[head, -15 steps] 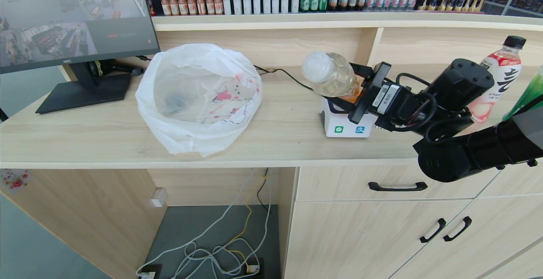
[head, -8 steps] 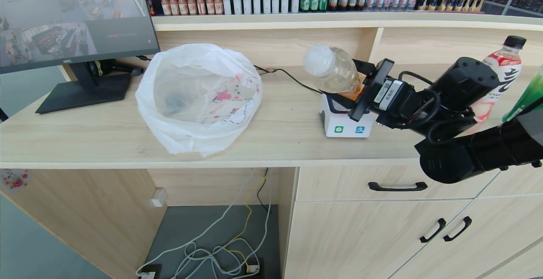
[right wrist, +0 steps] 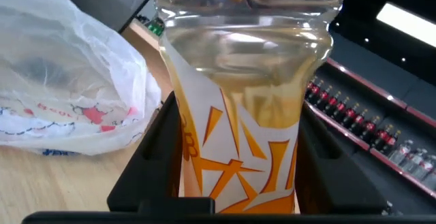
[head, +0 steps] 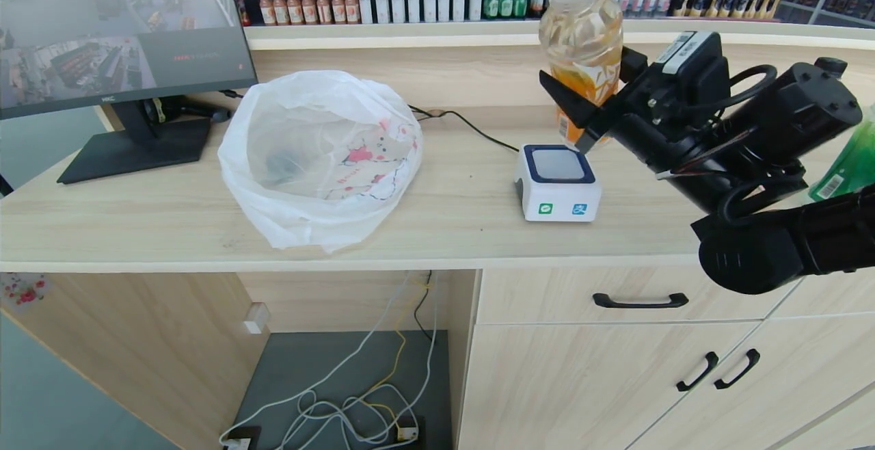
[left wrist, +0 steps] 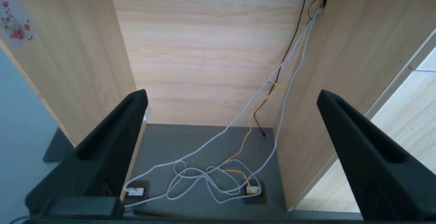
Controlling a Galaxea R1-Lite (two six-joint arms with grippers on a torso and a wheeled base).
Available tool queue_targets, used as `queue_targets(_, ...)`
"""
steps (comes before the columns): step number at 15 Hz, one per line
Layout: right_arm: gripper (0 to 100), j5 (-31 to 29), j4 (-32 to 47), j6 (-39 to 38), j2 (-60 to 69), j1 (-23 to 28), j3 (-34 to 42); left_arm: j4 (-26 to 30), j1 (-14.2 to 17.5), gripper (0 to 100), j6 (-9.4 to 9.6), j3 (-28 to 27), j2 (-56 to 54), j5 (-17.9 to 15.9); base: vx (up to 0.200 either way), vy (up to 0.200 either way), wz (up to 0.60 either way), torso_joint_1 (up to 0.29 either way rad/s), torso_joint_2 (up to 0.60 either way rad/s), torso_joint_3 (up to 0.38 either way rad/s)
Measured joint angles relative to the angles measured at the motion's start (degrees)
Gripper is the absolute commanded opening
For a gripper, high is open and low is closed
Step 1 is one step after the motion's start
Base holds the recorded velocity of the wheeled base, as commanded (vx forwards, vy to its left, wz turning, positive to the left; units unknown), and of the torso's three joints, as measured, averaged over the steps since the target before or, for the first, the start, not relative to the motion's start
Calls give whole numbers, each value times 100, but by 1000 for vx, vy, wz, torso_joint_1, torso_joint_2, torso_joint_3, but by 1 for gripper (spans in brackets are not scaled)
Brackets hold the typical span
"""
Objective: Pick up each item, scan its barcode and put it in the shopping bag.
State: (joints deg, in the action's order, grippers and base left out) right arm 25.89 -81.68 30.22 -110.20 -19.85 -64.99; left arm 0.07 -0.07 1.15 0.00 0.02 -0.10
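Wood-grain shop counter, seen from the head view, with a shelf of drinks behind it. The white shopping bag stands on the counter with its mouth spread open, ready for a drop from above. The barcode scanner sits between the bag and my right arm, window facing up. My right tool is clamped on the drink bottle across its orange label, one finger on each side, as the right wrist view confirms. The bottle is upright, cap up, in the air above and just behind the scanner. A second earlier it lay tipped on its side low over the scanner window, cap toward the bag. It has since been lifted and righted, and the window is now uncovered, so I judge the scan done and the carry to the bag next. A green bottle waits at the right edge. My left tool hangs below counter level with its fingers spread wide and empty, above floor cables, out of the way.
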Motion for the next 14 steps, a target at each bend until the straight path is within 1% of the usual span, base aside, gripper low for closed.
queue_targets(2, 0, -503, -185, -658, 98, 23, 71, 2, 0, 100, -2, 0, 0, 0, 0, 0, 0, 0, 0, 0)
queue_targets(3, 0, -674, -260, -850, 139, 37, 132, -2, 0, 100, -2, 0, 0, 0, 0, 0, 0, 0, 0, 0)
queue_targets(5, 0, -1062, -497, -1501, 207, 52, 452, -2, -4, 100, 0, 0, 0, 0, 0, 0, 0, 0, 0, 0)
queue_targets(7, 0, -1517, -706, -1829, 224, 80, 630, -5, -4, 100, -4, 0, 0, 0, 0, 0, 0, 0, 0, 0)
queue_targets(8, 0, -1886, -796, -2004, 221, 56, 669, -2, 0, 100, -20, 0, 0, 0, 0, 0, 0, 0, 0, 0)
queue_targets(10, 0, -2253, -823, -2265, 190, -66, 725, -7, 7, 100, -82, 0, 0, 5, 0, 0, 0, 0, 0, 0)
queue_targets(13, 0, -2873, -823, -2689, 141, -63, 722, -7, 7, 100, -90, 0, 0, 7, 0, 0, 0, 0, 0, 0)
queue_targets(14, 0, -2937, -831, -2729, 122, -55, 650, -7, 5, 100, -90, 0, 0, 7, 0, 0, 0, 0, 0, 0)
